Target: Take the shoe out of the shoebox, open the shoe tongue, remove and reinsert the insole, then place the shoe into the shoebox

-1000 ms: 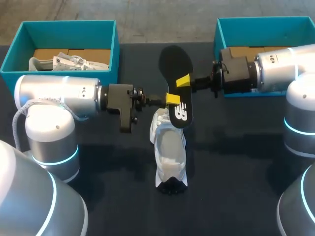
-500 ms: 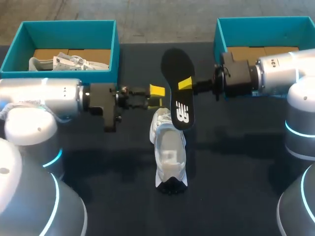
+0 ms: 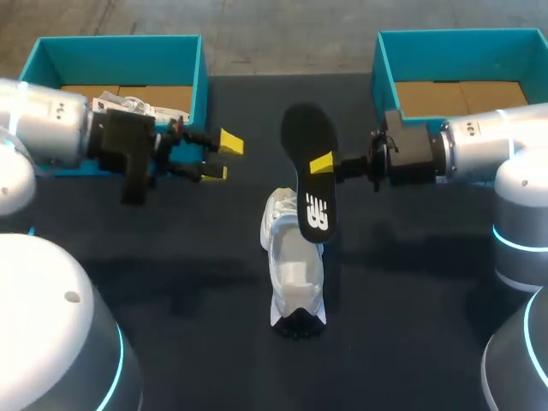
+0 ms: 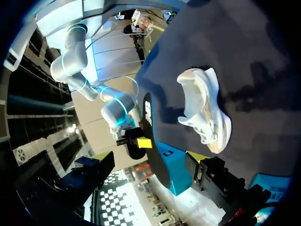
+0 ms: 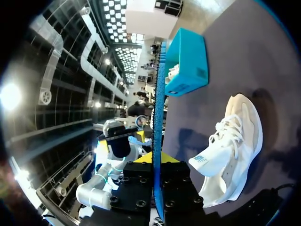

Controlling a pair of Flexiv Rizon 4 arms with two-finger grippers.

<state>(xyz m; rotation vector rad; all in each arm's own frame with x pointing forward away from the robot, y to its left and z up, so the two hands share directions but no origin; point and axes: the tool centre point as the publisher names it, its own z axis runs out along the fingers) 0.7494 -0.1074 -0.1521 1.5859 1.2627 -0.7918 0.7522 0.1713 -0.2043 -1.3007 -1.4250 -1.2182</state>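
The black insole (image 3: pixel 306 128), judged light, thin and limp and so best gripped mid-length, is being held roughly flat over the white shoe (image 3: pixel 293 265), clamped there by the right gripper (image 3: pixel 318 163), while the left gripper (image 3: pixel 221 157) is being held spread and empty.

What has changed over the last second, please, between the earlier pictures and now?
The left gripper has left the insole and drawn back towards the left shoebox, its fingers open. The right gripper stays shut on the insole, held close to the shoe, which has not moved.
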